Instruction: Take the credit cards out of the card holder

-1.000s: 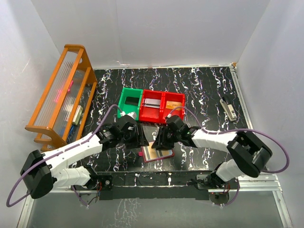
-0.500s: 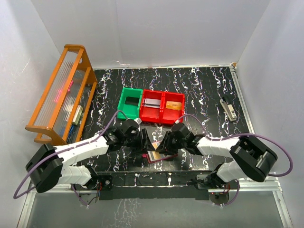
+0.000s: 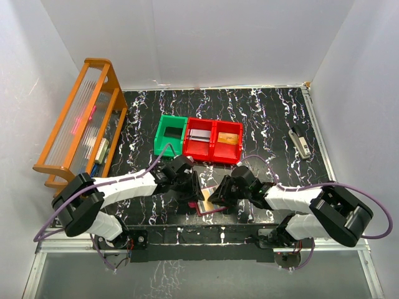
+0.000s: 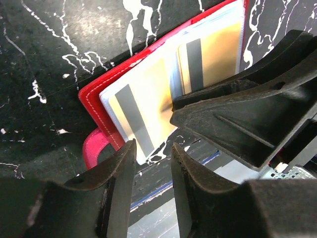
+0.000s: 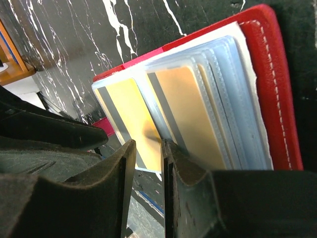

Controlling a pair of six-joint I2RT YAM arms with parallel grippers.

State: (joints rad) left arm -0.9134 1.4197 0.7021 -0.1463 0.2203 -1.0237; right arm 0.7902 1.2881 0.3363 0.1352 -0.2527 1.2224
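Observation:
The card holder lies open near the table's front edge, a red bifold with clear sleeves and a snap tab. Two gold credit cards with grey stripes sit in its sleeves; both also show in the right wrist view. My left gripper hovers open and empty over the holder's tab-side edge. My right gripper is narrowly open, one fingertip pressing on the sleeve between the two cards. The grippers face each other closely.
A green bin and red bins stand just behind the holder. A wooden rack stands at the left. A small grey object lies at the right. The table's front rail is close below the holder.
Both grippers have moved toward the near edge and closed in over the open holder, which sits slightly nearer the front edge. The cards stay in their sleeves.

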